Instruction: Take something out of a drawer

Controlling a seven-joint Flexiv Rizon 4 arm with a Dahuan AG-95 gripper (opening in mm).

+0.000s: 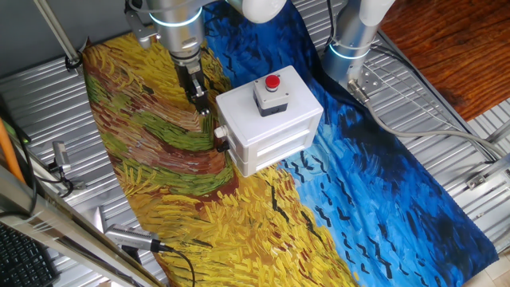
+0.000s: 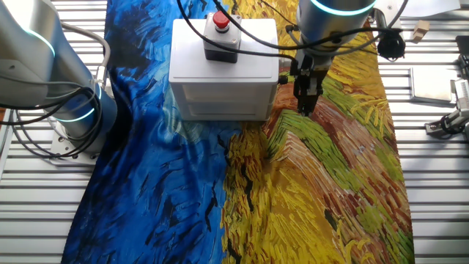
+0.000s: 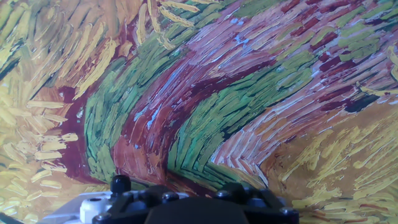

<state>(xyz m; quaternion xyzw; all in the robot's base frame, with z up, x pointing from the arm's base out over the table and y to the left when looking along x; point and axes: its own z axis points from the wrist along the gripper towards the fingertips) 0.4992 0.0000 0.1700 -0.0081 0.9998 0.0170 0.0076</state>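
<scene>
The white box [image 1: 279, 119] stands on the painted cloth, also in the other fixed view [image 2: 223, 70]. Its drawer is pushed in. The drawer's flat front with a small dark knob [image 1: 220, 142] faces my gripper. My gripper [image 1: 202, 110] hangs just beside that front, fingertips well above the cloth, apart from the knob. In the other fixed view the gripper [image 2: 305, 108] is right of the box. The fingers look pressed together and hold nothing. The tan block shows at the top right of the other fixed view. The hand view shows only cloth, the hand's dark body [image 3: 193, 208] and part of the white box.
A red button [image 1: 272, 82] on a grey base sits on the box top. A second arm's base [image 1: 351, 40] stands behind the box. Tools [image 1: 127, 235] lie on the metal table at the left. A small pale tan thing [image 2: 420, 31] lies off the cloth.
</scene>
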